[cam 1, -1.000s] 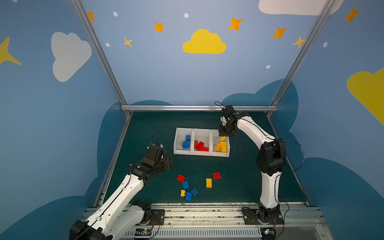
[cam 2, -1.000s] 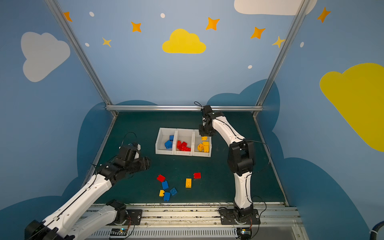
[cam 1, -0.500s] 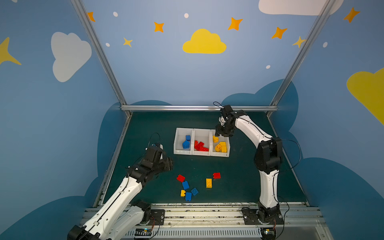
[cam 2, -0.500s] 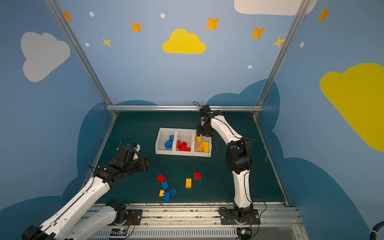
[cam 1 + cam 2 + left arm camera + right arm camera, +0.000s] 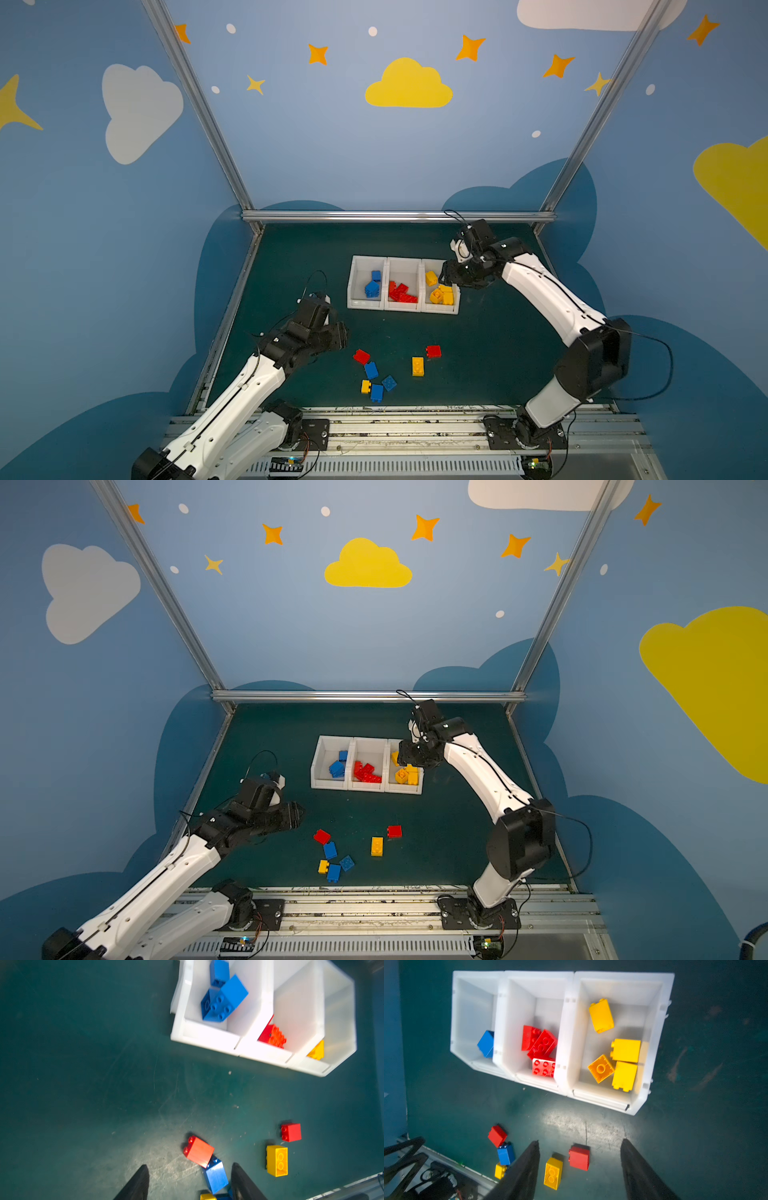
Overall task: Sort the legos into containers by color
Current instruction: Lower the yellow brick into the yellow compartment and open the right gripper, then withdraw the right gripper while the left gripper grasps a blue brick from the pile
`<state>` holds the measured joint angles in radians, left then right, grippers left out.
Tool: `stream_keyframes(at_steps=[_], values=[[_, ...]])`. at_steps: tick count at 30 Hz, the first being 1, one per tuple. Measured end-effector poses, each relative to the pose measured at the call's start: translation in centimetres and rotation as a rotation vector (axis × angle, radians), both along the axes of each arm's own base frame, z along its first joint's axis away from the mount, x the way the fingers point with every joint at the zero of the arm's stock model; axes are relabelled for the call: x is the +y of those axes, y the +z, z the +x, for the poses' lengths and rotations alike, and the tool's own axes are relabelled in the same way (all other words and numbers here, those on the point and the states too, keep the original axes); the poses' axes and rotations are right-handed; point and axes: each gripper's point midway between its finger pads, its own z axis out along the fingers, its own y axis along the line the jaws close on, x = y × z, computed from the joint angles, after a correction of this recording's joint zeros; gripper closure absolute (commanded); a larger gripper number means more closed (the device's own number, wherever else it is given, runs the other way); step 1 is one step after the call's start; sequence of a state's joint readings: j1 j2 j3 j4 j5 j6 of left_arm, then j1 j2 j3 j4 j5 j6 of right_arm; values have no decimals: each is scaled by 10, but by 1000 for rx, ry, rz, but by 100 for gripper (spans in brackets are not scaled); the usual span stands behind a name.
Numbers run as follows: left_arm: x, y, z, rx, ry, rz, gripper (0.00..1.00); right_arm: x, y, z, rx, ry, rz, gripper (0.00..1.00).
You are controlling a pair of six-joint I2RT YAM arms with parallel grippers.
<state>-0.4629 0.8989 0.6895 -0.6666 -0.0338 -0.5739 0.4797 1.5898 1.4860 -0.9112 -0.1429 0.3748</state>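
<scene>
The right gripper [image 5: 449, 277] has dropped its yellow brick [image 5: 431, 277] into the container [image 5: 440, 311] nearest the worktop's [image 5: 498, 353] right edge, jaws now parted and empty; loose legos [image 5: 371, 370] by the front edge lie nearer the parted, empty left gripper [image 5: 341, 334], red brick [image 5: 361, 356] just ahead.

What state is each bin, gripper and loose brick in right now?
Left white plastic bin: holds blue bricks only.
Middle white plastic bin: holds red bricks only.
Right white plastic bin: holds yellow bricks only.
Loose studded plastic bricks: two red, three blue, two yellow, unsorted on the dark green mat.
Left gripper: open, empty, beside the loose bricks.
Right gripper: open, empty, above the right bin.
</scene>
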Motion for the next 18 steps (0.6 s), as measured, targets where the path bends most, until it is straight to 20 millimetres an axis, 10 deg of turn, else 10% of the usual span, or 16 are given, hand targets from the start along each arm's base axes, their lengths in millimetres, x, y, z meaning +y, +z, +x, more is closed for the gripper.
stream_keyframes(at_steps=[18], values=[[-41, -58, -49, 220, -39, -9, 36, 2, -52, -77, 147, 49, -43, 37]])
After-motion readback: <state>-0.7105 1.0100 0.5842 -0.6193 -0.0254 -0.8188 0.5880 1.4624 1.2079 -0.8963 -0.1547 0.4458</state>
